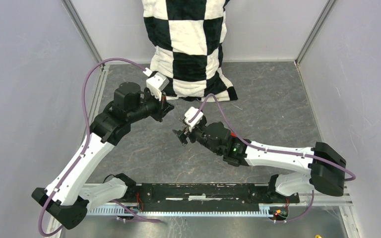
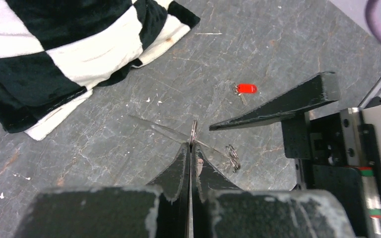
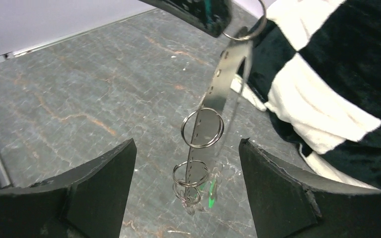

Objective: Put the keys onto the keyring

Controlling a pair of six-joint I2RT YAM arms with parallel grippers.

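Silvery-grey metal keyring loop [image 3: 213, 94] held aloft: one key seemingly on, one left.
It hangs from the left jaws, which are clamped on it, with its long axis near vertical. Its small rings dangle between the wide-open right jaws. A green-headed key [image 3: 211, 191] seems to hang at its low end. The red-headed key [image 2: 246, 89] lies loose on the grey worktop [image 2: 287, 44], not yet threaded.

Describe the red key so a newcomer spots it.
Start at the checkered cloth on the grey table. In the left wrist view, the red key lies right of its corner. Only it has a bright red plastic head.
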